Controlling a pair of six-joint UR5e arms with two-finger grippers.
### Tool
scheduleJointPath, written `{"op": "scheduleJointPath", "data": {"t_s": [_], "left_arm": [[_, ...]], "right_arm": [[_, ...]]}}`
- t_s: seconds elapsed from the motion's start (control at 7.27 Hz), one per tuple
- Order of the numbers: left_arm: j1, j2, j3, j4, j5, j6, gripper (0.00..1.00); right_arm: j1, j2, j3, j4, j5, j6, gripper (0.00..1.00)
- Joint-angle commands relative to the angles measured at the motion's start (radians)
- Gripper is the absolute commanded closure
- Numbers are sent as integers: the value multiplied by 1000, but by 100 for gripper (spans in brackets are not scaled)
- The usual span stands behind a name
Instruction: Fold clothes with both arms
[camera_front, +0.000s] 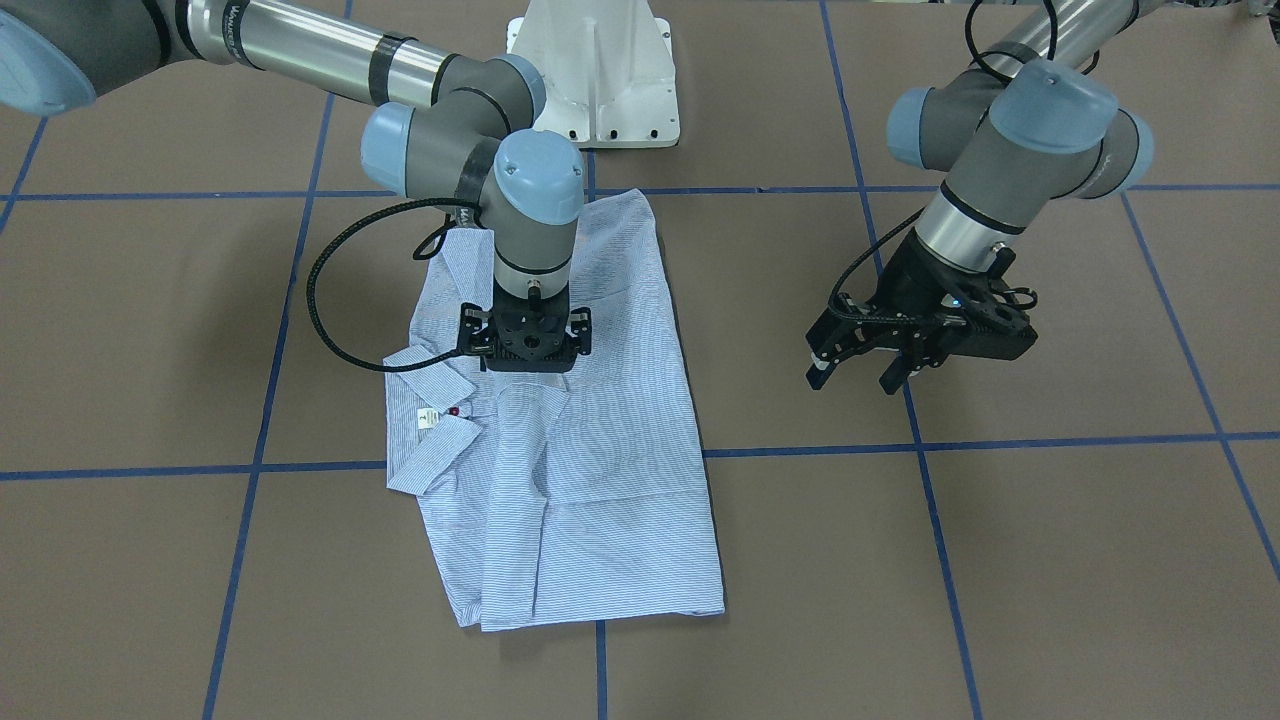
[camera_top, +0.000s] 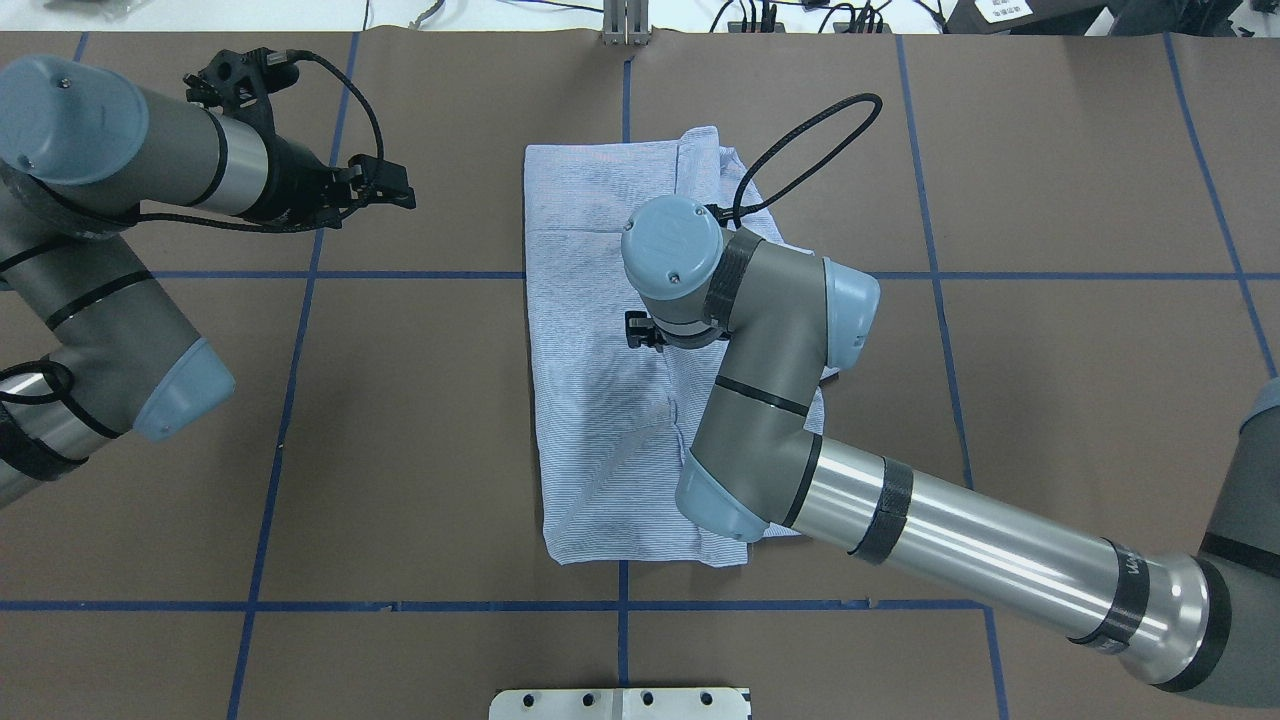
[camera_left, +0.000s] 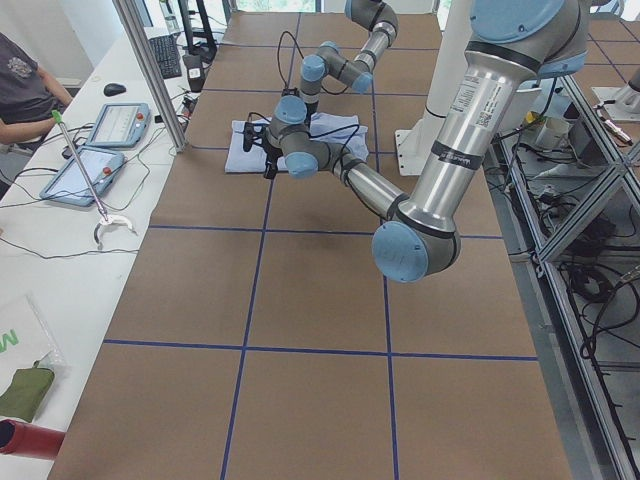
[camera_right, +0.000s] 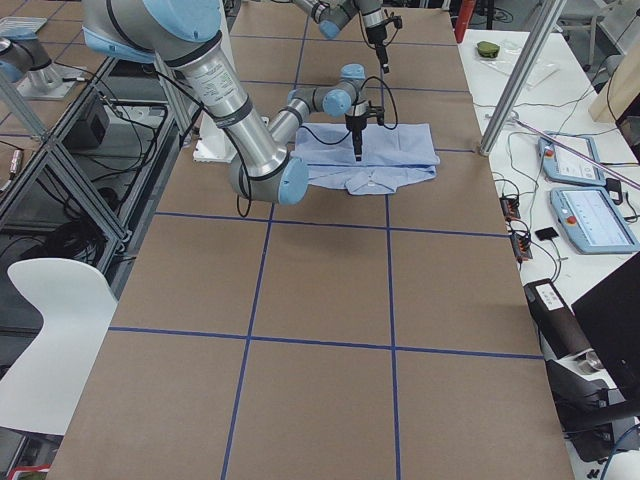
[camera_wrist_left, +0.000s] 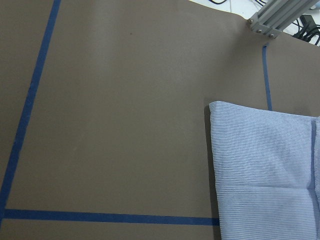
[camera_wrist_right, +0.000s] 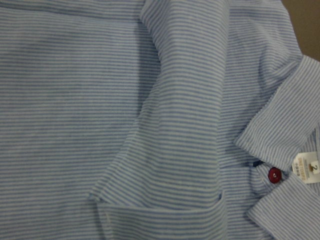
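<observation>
The light blue and white striped shirt (camera_front: 580, 480) lies folded into a long rectangle at mid-table (camera_top: 590, 400), buttons up. Its collar (camera_front: 430, 365), white neck label (camera_front: 425, 418) and a red button (camera_wrist_right: 274, 175) are on one long side. My right gripper (camera_front: 527, 358) points straight down at the shirt's chest, just beside the collar. Its side links are spread open, and its fingertips are hidden under its body. My left gripper (camera_front: 858, 378) hangs open and empty above bare table, well clear of the shirt's long edge (camera_wrist_left: 215, 165).
Blue tape lines (camera_front: 800, 450) mark a grid on the brown table cover. The robot's white pedestal (camera_front: 600, 70) stands just beyond one short end of the shirt. A side table with tablets (camera_right: 590, 215) runs along the far side, and a person (camera_left: 25, 90) sits there.
</observation>
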Motion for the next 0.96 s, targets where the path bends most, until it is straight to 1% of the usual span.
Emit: {"op": "scheduleJointPath", "data": {"t_s": [0.0,0.14,0.28,0.55,0.69,0.83], "left_arm": [[37,-7,-3,-7,5,-53,0],[42,-8,-8,-7,5,-60,0],[46,-8,-9,-7,6,-66,0],[65,-19,-12,-5,11,-93,0],[72,-25,-14,-5,12,-109,0],[71,-31,-14,-5,14,-110,0]], "right_arm": [[8,-6,8,-75,-13,-58,0],[32,-16,20,-87,-10,-87,0],[60,-74,75,-89,-1,-116,0],[105,-250,225,-89,1,-223,0],[118,-301,266,-87,1,-257,0],[141,-306,300,-91,10,-276,0]]}}
